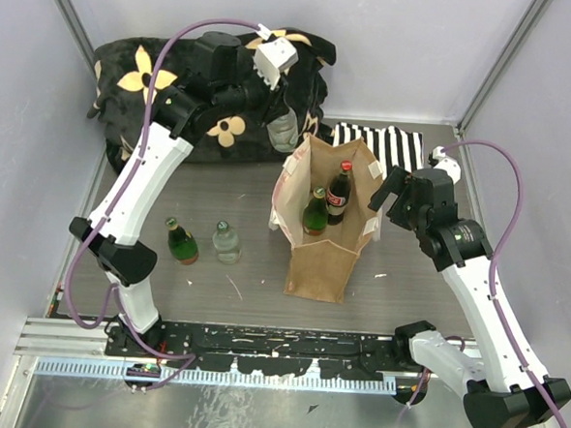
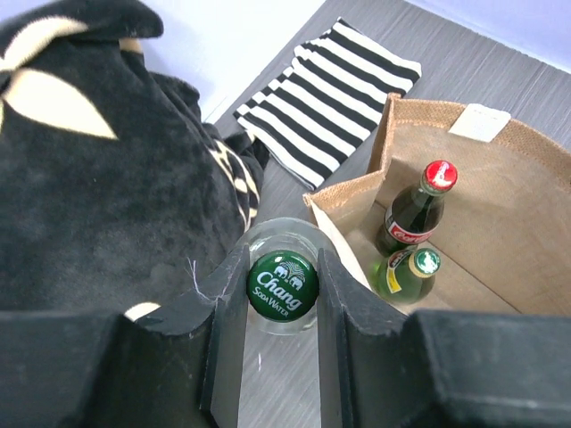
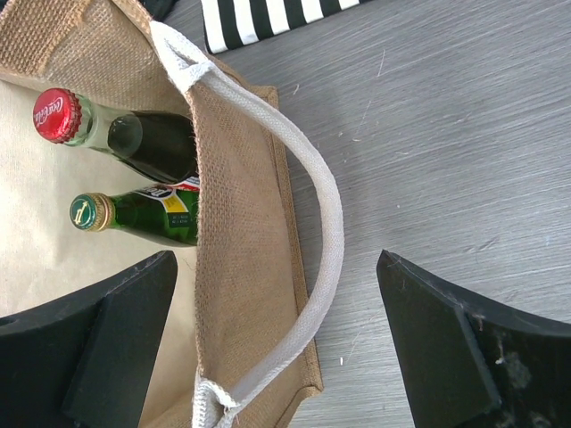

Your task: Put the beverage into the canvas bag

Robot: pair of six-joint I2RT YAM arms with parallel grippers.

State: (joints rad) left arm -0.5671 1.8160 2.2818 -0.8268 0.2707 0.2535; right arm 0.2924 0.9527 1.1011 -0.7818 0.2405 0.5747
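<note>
The canvas bag [image 1: 320, 260] stands open mid-table, tan with white handles. It holds a cola bottle [image 1: 340, 188] with a red cap and a green bottle [image 1: 316, 212]. My left gripper [image 1: 282, 112] is shut on the neck of a clear soda water bottle [image 2: 282, 285] with a green cap, just outside the bag's far-left rim [image 2: 343, 192]. My right gripper [image 3: 277, 339] is open. Its jaws straddle the bag's right wall [image 3: 241, 250] and white handle [image 3: 328, 223] without touching them. In the top view the right gripper [image 1: 388, 196] is at the bag's right rim.
A green bottle [image 1: 181, 243] and a clear bottle [image 1: 227, 241] stand on the table left of the bag. A black flowered cloth bag [image 1: 177, 81] lies at the back left. A black-and-white striped cloth [image 1: 379, 142] lies behind the bag.
</note>
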